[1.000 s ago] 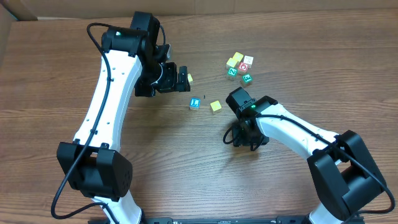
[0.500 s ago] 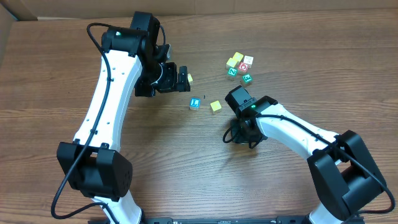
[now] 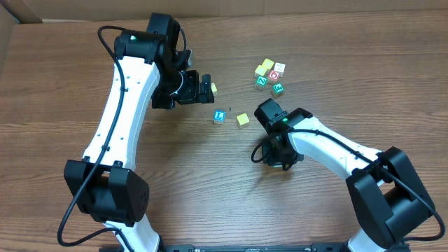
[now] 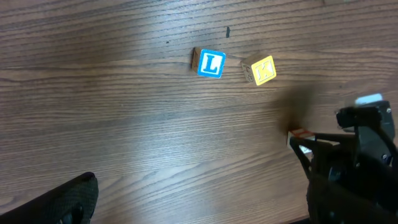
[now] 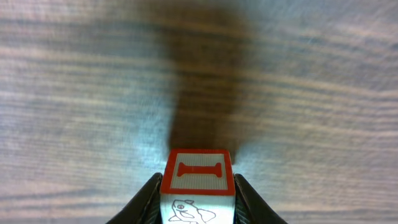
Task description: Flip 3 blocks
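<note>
The right end effector [image 5: 198,186] pinches a red-I block [image 5: 198,169] over the bench [image 5: 74,93]; the left end effector [image 3: 207,89] hangs spread, far-left of the blue block [image 3: 219,116].

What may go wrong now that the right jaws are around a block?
The block with the red I sticks out past the right jaws' tips, so it may slip or twist. The blue L block and yellow K block lie close together; taking one may push the other.

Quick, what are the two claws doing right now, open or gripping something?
Left gripper: open, holding nothing.
Right gripper: closed on the block with a red I.
</note>
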`<state>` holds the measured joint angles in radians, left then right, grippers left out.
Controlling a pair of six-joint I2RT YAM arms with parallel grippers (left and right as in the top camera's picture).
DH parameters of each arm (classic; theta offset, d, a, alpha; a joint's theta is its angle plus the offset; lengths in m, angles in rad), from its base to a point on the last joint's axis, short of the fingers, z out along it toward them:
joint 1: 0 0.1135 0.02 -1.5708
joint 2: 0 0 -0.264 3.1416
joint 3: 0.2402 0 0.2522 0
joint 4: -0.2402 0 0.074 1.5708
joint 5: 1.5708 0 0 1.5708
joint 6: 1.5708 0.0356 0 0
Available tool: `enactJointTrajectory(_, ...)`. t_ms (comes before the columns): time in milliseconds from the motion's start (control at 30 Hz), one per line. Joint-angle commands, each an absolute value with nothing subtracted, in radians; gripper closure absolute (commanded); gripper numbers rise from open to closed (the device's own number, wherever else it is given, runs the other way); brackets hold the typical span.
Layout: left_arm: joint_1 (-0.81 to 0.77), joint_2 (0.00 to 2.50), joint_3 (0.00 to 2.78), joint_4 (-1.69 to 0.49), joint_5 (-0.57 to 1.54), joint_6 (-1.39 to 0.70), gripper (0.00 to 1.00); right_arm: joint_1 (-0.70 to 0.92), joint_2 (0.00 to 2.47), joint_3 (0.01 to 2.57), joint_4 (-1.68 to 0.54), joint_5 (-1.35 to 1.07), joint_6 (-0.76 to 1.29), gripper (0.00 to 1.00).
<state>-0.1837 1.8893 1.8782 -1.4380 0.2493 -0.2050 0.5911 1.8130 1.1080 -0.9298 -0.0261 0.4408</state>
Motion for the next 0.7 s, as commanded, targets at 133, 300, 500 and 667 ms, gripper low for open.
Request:
enactJointTrajectory(133,-0.186,1.897,1.879,-1.434,0.244,-0.199,0.0,0.622,1.811,1.105,-0.96,-0.196,0.502,0.8)
enactJointTrajectory(300,-0.186,1.897,1.879,-1.434,0.244,-0.199,0.0,0.636,1.811,1.105,-0.995,-0.196,0.525,0.79)
enactJointTrajectory(500,-0.186,1.897,1.879,-1.434,0.244,-0.199,0.0,0.67,1.811,1.105,-0.979,-0.179,0.537,0.77)
enactJointTrajectory(667,-0.186,1.897,1.879,-1.434,0.244,-0.199,0.0,0.683,1.811,1.105,-0.932,-0.15,0.55,0.76)
